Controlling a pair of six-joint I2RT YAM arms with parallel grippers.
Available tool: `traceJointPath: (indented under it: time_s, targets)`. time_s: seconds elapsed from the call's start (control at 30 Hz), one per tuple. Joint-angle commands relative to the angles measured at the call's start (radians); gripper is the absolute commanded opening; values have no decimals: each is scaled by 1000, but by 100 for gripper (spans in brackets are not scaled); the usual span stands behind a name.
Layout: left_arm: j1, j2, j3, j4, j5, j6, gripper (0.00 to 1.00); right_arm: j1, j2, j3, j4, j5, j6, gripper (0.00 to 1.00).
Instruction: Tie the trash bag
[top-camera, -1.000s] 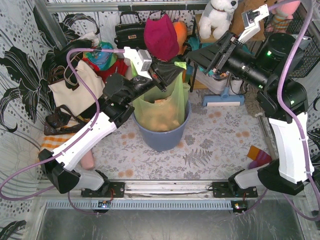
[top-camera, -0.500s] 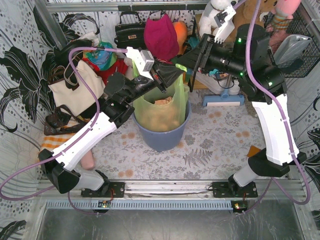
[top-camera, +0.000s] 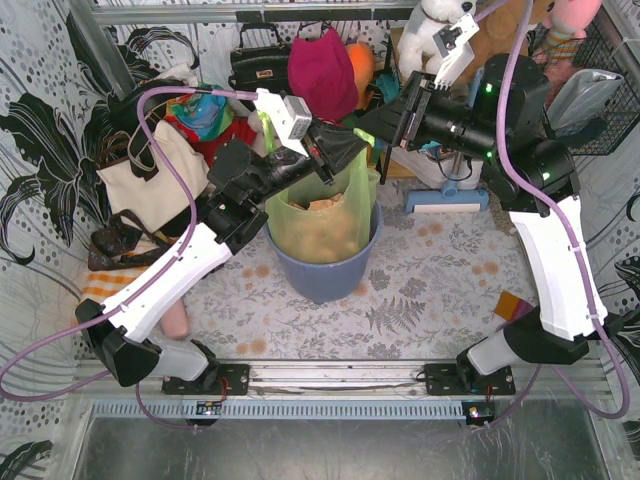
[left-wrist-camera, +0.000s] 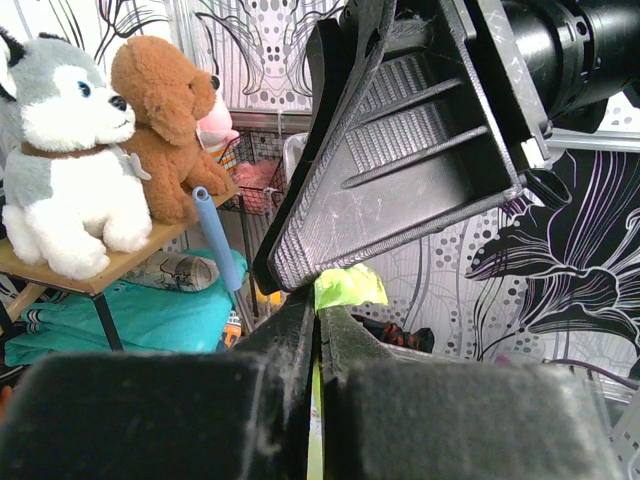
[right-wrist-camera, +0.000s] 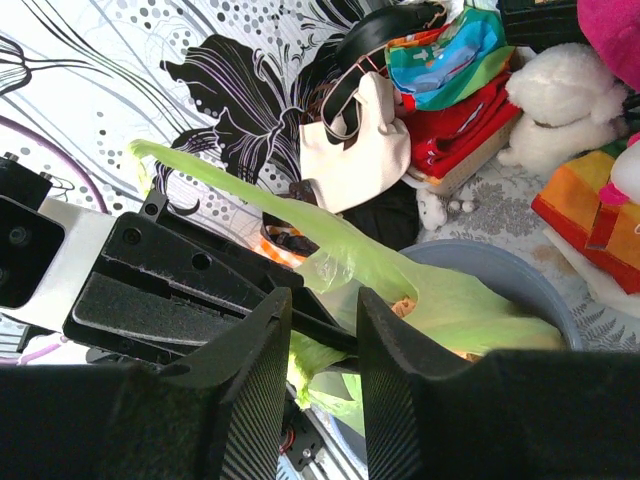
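Sagging translucent lime-green trash bag (top-camera: 338, 215)

no readable text, no labels, brands, numbers or signs legible in any view

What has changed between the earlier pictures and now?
The right gripper swung left to meet the left gripper above the bin; no clear grasp yet. The left gripper stays shut on the trash bag. Bag and bin did not move.
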Motion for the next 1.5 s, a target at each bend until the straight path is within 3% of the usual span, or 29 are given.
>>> traceJointPath:
  time_s: [0.0,0.17,0.27,0.37,0.77,1.17,1.23,1.4,1.47]
  targets:
    - [8,17,40,-3,-59,25,8,6,-59,-30,30,-74,-15,32]
    - [8,16,42,-10,-61,28,8,6,-87,-69,72,-93,-11,34]
    - [8,12,38,-6,-53,27,8,7,-106,-85,81,-65,-10,46]
    - [9,4,24,14,-33,21,8,6,-126,-114,106,-35,-10,51]
    - [8,3,15,33,-28,2,8,7,-121,-143,114,-77,1,44]
    - [8,0,13,44,-14,-15,8,7,-96,-133,145,-61,25,34]
    - [8,-2,11,46,-6,-15,8,6,-93,-130,144,-45,29,28]
    - [8,-3,4,44,11,-16,8,6,-96,-130,162,-6,36,3]
    - [8,-5,3,34,6,-15,8,8,-107,-134,186,5,41,0]
